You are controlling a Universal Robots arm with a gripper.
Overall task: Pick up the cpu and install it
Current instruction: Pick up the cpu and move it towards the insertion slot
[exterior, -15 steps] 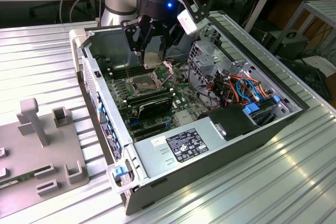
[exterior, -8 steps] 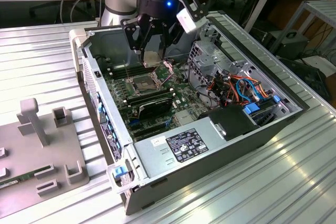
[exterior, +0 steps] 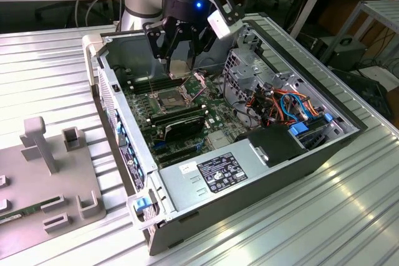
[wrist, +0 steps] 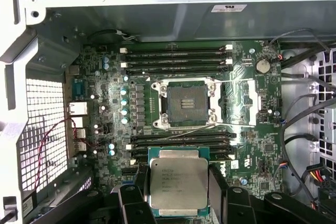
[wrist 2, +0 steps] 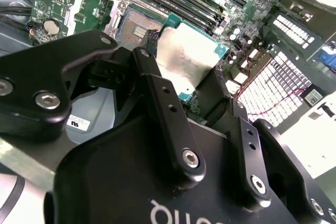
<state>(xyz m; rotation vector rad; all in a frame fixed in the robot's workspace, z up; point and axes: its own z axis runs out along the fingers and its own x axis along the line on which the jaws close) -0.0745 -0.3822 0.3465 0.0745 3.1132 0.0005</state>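
Exterior view: tool [exterior: 181,61] hangs inside the open computer case [exterior: 349,128], upper middle of frame, above the motherboard [exterior: 206,113]. The case lies on its side on the ribbed metal bench [exterior: 312,228].

Tool state: fingers closed in on the cpu [exterior: 179,66], pinching it by two opposite edges. Both wrist views show its silver-grey top facing the cameras, with the black fingers [wrist: 218,190] flanking it.

Cpu position: held in the air, clear of the board and near the socket [exterior: 169,99]. The socket sits just below the tool in the frame, left of centre.

First wrist view: socket bare, contact field exposed, no chip in it. The cpu appears over the memory slots [wrist: 181,142] beside the socket rather than over the socket itself. The camera angle makes that alignment hard to judge.

Progress, as I read it: pick-up done, carry into the case largely done. Install not done; the chip is neither seated nor released.
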